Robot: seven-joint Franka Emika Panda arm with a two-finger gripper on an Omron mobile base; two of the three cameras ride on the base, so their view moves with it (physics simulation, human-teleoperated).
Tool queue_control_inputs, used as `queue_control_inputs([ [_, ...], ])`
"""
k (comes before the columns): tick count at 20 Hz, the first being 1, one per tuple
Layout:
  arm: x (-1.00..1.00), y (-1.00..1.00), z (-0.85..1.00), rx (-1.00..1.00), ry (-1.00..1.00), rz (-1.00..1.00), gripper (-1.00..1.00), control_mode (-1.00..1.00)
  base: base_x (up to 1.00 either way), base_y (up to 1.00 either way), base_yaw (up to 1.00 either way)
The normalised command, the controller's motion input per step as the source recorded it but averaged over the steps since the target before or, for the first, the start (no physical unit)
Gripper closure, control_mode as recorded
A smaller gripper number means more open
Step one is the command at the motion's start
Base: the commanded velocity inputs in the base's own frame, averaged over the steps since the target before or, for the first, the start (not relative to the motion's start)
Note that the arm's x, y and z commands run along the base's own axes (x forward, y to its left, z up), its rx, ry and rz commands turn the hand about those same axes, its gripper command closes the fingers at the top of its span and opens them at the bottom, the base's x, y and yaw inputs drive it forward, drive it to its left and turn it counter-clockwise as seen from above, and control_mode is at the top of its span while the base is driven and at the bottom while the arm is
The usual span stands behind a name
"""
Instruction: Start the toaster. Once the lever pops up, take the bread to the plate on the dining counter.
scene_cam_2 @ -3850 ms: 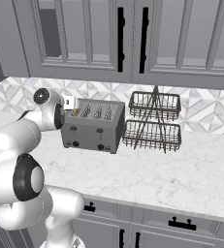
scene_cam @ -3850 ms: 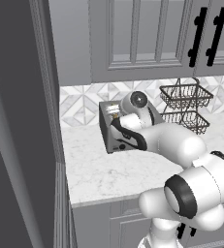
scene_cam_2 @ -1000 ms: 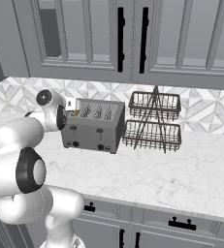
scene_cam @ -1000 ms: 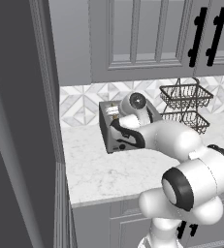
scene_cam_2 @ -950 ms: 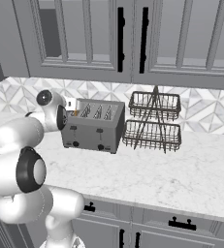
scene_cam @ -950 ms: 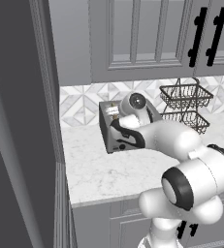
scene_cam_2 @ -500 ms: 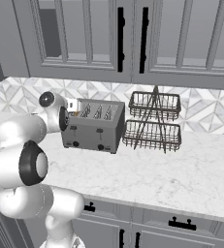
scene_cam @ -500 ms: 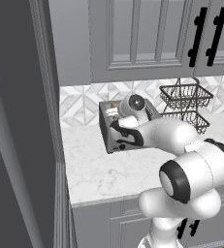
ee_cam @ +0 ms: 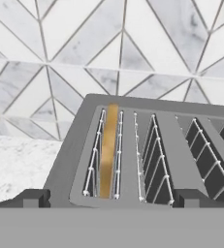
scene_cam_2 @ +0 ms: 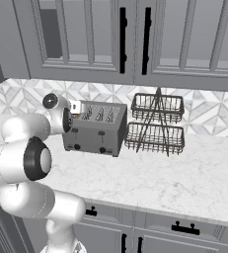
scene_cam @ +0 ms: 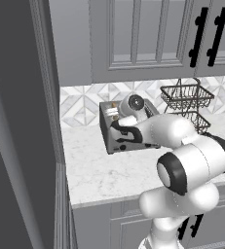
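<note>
The grey four-slot toaster [scene_cam_2: 96, 129] stands on the marble worktop against the tiled wall, also seen as the toaster [scene_cam: 115, 140] half behind my arm. In the hand view I look down on the toaster [ee_cam: 147, 121] top. The bread [ee_cam: 108, 147] sits sunk in the leftmost slot, showing only its golden crust edge. My gripper [ee_cam: 111, 199] is open, with one fingertip [ee_cam: 33, 197] near the left end of the toaster's front edge, the other about midway along it, and nothing between them. From the right base view the gripper [scene_cam_2: 74, 107] hovers at the toaster's upper left end. The plate and the dining counter are out of view.
A two-tier wire basket rack [scene_cam_2: 156, 124] stands right of the toaster. Grey wall cabinets [scene_cam_2: 110, 34] hang above. A tall dark panel [scene_cam: 16, 126] closes the worktop's left end. Marble worktop [scene_cam_2: 174, 178] stretches in front and to the right.
The hand has edged slightly closer to the toaster's top and the elbow has shifted a little. The jaws stay open and the toaster has not moved.
</note>
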Motion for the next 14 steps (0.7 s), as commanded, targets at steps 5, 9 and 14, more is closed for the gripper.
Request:
queue_control_inputs([
  [5,0.16,0.01,-0.06,0.00,0.00,0.00,-1.00,-1.00,0.00,0.00,0.00],
  [9,0.16,0.03,-0.07,0.00,0.00,0.00,-1.00,-1.00,0.00,0.00,0.00],
  [14,0.15,0.03,-0.08,0.00,0.00,0.00,-1.00,-1.00,0.00,0.00,0.00],
])
